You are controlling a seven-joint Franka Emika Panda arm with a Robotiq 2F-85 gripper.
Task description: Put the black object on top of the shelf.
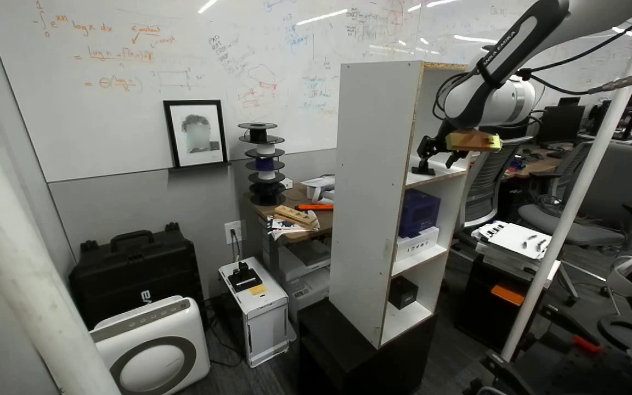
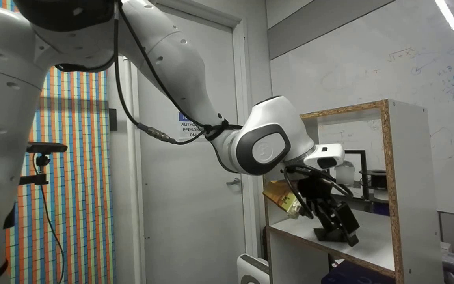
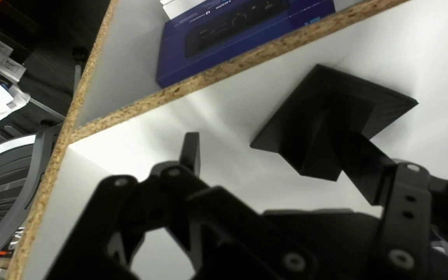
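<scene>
The black object, a small black piece with a flat square base and a block-like stem, stands on the floor of the shelf's top compartment. It shows in both exterior views (image 1: 423,169) (image 2: 325,235) and in the wrist view (image 3: 317,112). The white shelf (image 1: 373,192) has raw chipboard edges; it also shows in an exterior view (image 2: 416,177) and the wrist view (image 3: 224,72). My gripper (image 3: 278,161) is inside that compartment, tilted downward, with its fingers apart and nothing between the pads. The right finger in the wrist view overlaps the object's stem; I cannot tell whether they touch.
A purple-blue box (image 1: 419,213) on a white box (image 1: 417,244) fills the middle compartment. A black box (image 1: 402,292) sits in the lowest one. The wrist is outside, in front of the shelf's open side. An orange-yellow block (image 2: 284,197) is on the wrist. A chair (image 1: 483,181) stands beside the shelf.
</scene>
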